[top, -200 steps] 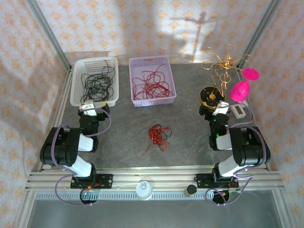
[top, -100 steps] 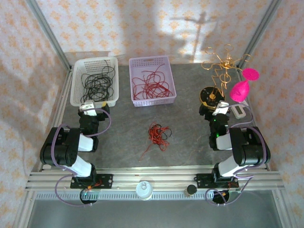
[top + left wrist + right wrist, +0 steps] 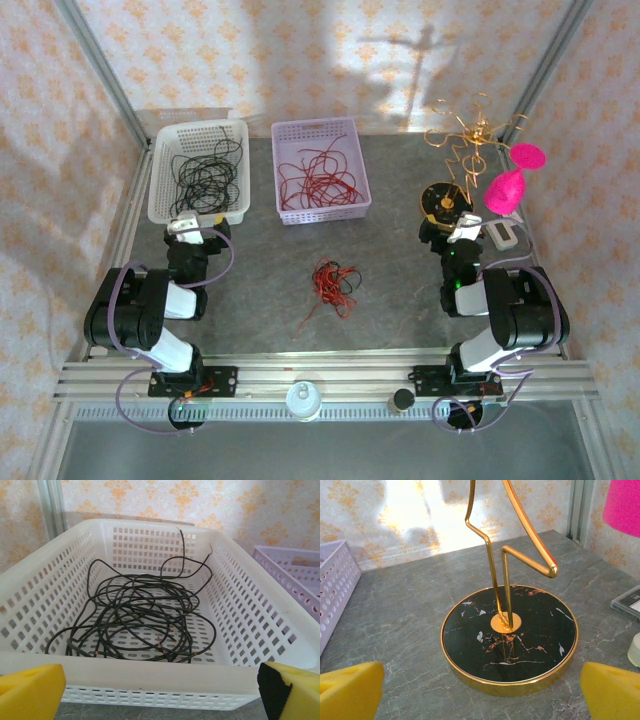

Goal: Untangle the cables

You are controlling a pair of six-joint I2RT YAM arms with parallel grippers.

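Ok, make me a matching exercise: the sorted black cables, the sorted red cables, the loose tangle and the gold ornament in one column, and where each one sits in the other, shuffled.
Things:
1. black cables
2. red cables
3. loose tangle
4. gold ornament

Places:
A. bare table, between the arms
B. white basket
C. round black base
D. lilac basket

Pairs: 1-B, 2-D, 3-A, 4-C

Cream wallpaper (image 3: 40,200) with orange motifs surrounds a grey stone-look tabletop (image 3: 400,290); sunlight patches the back wall (image 3: 320,60).
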